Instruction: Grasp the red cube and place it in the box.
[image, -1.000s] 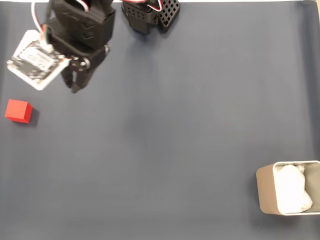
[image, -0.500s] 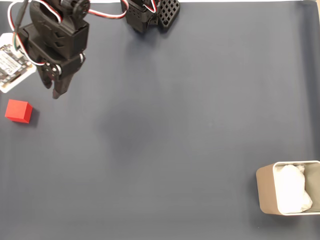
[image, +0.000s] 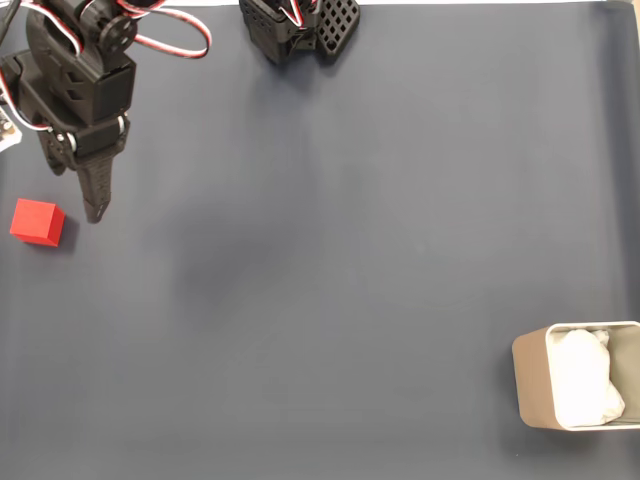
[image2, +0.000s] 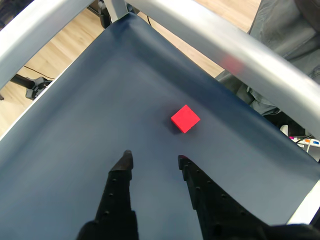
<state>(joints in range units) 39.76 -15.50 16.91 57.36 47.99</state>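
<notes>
Though the frame cuts off its right edge, the box (image: 535, 380) holds white paper (image: 585, 378); the gripper (image2: 154, 159), spread, hangs near the cube (image2: 185, 119).

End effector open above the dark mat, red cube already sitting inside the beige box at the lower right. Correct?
Not quite. The fixed view shows the red cube on the mat at the left edge, beside the open end effector; the beige box holds only white paper.
</notes>
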